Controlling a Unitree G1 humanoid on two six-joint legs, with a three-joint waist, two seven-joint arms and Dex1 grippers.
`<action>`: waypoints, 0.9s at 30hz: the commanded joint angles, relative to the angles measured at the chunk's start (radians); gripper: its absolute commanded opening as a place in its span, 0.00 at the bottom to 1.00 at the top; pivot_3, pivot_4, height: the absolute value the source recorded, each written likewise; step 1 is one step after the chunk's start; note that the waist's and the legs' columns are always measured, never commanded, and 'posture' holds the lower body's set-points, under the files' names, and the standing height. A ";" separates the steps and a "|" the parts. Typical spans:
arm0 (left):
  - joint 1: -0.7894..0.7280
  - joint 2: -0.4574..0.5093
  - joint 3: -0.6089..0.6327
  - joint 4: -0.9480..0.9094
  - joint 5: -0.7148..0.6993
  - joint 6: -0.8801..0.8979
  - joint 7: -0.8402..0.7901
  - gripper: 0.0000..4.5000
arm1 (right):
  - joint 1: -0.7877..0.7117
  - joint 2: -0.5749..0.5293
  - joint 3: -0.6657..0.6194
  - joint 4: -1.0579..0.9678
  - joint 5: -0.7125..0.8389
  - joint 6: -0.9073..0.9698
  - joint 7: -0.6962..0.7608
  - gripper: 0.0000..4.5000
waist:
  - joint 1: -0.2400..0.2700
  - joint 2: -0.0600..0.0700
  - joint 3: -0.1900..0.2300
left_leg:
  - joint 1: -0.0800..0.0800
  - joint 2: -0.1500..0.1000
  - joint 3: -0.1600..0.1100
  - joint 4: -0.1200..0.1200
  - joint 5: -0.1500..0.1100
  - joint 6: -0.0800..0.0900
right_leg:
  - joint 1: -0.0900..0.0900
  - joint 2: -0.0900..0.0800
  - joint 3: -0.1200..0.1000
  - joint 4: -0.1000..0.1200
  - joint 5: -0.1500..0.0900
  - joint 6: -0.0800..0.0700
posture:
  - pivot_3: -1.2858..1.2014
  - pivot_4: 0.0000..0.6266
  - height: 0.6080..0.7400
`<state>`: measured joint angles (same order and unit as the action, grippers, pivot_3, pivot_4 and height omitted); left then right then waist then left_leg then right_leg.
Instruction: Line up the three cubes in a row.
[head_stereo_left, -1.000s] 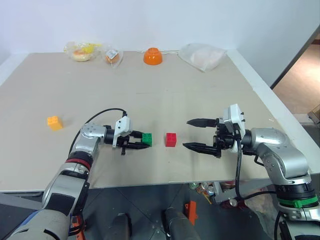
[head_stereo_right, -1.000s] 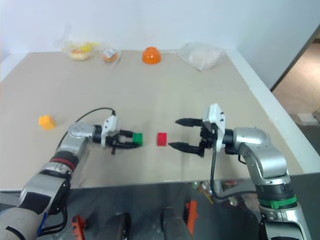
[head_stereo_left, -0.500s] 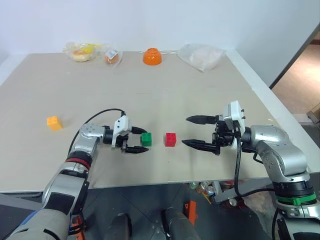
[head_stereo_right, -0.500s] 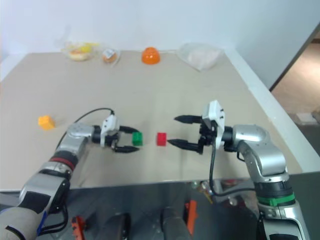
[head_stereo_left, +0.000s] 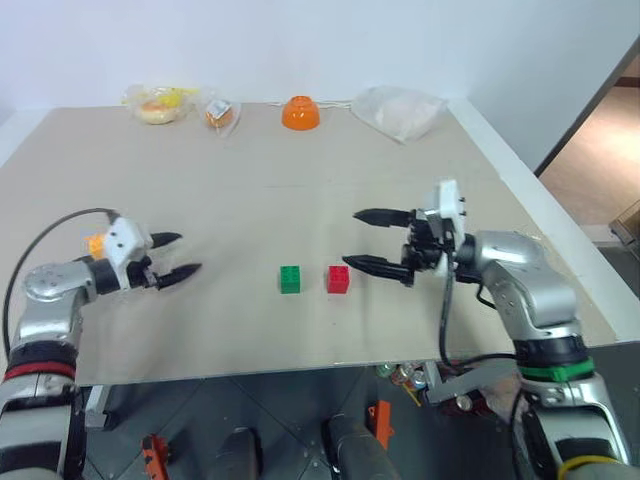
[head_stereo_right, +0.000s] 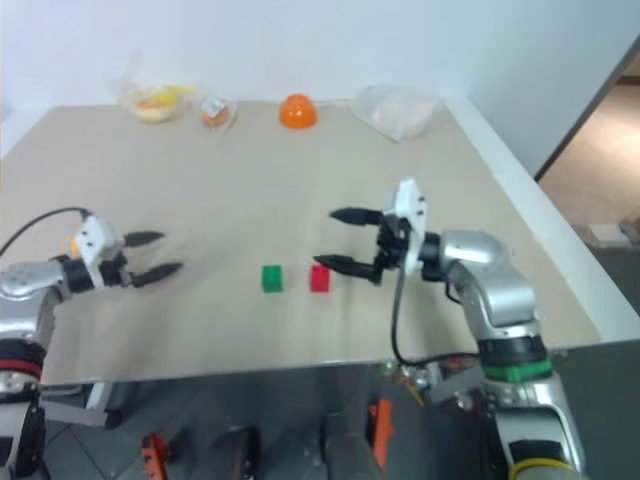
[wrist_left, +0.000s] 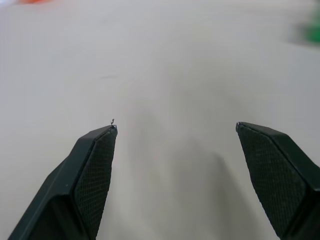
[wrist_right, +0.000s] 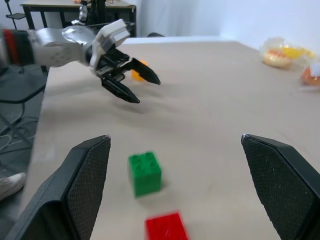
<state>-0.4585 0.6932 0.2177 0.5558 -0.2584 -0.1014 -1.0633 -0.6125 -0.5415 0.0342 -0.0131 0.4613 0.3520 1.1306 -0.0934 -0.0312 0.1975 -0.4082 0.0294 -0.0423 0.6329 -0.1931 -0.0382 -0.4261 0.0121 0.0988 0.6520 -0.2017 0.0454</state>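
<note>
1. head views: the left gripper is hovering with fingers spread and empty, just beside the yellow-orange cube. the right gripper is gaping empty beside the red cube, with the green cube next to it.
2. left wrist view: both fingers are standing apart over the bare table.
3. right wrist view: its fingers are flanking the green and red cubes.

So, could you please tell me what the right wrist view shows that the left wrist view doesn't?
Right wrist view: the red cube, the yellow cube behind the open left tool, food bags, and the open right tool. Left wrist view: an orange blur at the edge, likely the bowl. Both: the green cube, the left tool and the table.
</note>
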 joint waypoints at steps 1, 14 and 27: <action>0.118 -0.043 0.127 -0.270 -0.105 0.219 0.228 0.87 | -0.059 0.028 0.013 0.015 -0.001 -0.040 0.018 0.97 | 0.003 0.000 0.000 | 0.000 0.000 0.000 0.000 0.000 0.000 | 0.000 0.000 0.000 0.000 0.000 0.000 | 0.52 0.24 1.00; 0.374 -0.340 0.291 -0.808 -0.147 0.584 0.894 0.87 | -0.157 0.131 0.088 0.150 -0.062 -0.156 0.072 0.97 | 0.018 -0.002 0.000 | 0.002 0.001 -0.002 0.000 0.000 0.000 | 0.001 0.001 -0.003 0.000 0.000 -0.003 | 0.52 0.24 1.00; 0.262 -0.269 0.297 -0.593 -0.053 0.567 1.021 0.87 | -0.163 0.158 0.087 0.173 -0.077 -0.185 0.069 0.97 | 0.018 -0.002 0.000 | 0.001 0.000 -0.001 0.001 0.000 -0.001 | 0.001 0.001 -0.002 -0.001 0.001 -0.002 | 0.52 0.24 1.00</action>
<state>-0.1741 0.3967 0.4977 -0.0591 -0.3220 0.4951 -0.0322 -0.7581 -0.3855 0.1283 0.1820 0.3849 0.1832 1.2005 -0.0758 -0.0331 0.1970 -0.4069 0.0291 -0.0435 0.6336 -0.1931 -0.0390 -0.4248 0.0127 0.0968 0.6514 -0.2008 0.0432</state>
